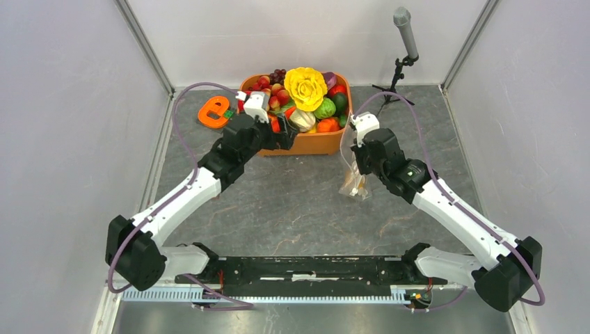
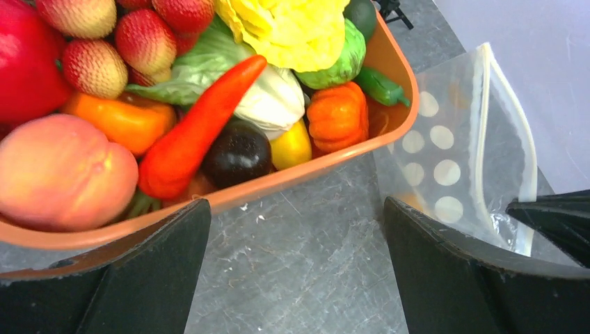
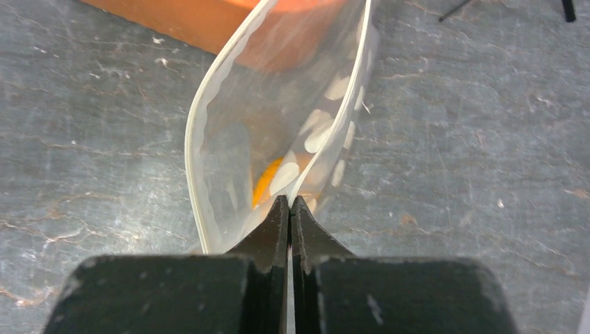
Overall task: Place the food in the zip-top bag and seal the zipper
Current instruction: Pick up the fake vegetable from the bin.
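The food, several toy fruits and vegetables, fills an orange tub (image 1: 306,145): a peach (image 2: 62,170), a red chilli (image 2: 195,132) and a small orange pumpkin (image 2: 337,115) lie near its front wall. My left gripper (image 2: 296,205) is open and empty, high over the table just in front of the tub (image 2: 292,177). My right gripper (image 3: 289,202) is shut on the mouth edge of the zip-top bag (image 3: 278,118), which hangs upright to the tub's right (image 1: 353,182). The mouth gapes open. The zipper (image 3: 198,139) curves along it. Something orange (image 3: 268,181) lies inside the bag.
An orange e-shaped toy (image 1: 214,111) lies left of the tub. A microphone on a stand (image 1: 405,35) stands at the back right. White enclosure walls close in the grey table (image 1: 292,202) on three sides.
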You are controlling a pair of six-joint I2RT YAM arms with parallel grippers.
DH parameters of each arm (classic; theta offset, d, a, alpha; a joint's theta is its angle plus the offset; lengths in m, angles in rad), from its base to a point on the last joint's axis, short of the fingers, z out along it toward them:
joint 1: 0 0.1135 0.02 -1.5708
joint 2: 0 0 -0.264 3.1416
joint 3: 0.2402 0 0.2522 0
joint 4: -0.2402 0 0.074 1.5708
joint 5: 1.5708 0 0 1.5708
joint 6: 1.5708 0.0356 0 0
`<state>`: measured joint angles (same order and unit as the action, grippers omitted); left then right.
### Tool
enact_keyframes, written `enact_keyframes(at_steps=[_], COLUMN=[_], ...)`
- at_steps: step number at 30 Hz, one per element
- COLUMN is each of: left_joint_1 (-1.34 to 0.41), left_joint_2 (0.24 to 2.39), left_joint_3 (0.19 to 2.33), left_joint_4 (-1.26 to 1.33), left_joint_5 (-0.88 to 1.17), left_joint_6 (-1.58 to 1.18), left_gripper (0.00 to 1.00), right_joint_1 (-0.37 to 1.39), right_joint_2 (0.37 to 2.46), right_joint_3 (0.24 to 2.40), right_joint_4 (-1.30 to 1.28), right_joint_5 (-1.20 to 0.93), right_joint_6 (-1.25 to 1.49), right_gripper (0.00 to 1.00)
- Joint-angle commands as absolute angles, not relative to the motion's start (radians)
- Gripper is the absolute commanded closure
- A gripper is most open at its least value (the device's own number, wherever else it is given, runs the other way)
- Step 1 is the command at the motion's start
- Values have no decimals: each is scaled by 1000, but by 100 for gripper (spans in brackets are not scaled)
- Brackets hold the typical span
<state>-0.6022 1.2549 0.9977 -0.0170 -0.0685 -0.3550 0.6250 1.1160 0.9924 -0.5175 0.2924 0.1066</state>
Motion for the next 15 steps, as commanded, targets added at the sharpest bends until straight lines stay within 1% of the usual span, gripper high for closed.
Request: enact_keyframes(at_steps=[1, 6, 8, 10, 13, 15], left_joint_1=[-531, -477, -459, -452, -448, -448], left_joint_2=[1289, 1386, 1445, 1508, 1589, 1621], left_joint_3=[1080, 1149, 1188, 1225, 1290, 1294], left_joint_4=[-4, 24, 20, 18, -20, -5], left_joint_5=[82, 170, 210, 240, 225, 214], left_joint_6=[-301, -122, -71, -27, 31, 64], left_gripper=[0, 0, 5, 12, 16, 19], right_joint_1=[621, 620, 621, 621, 621, 621], right_joint_2=[1110, 1120, 1126, 1127, 1117, 1110], right_joint_3=[955, 895, 891, 890, 890, 887], right_joint_4=[-364, -264, -261, -267, -276, -277], right_joint_5=[189, 75, 56, 62, 78, 81], right_joint_6=[118, 164, 162, 150, 133, 130], right_gripper=[100, 100, 100, 100, 100, 100])
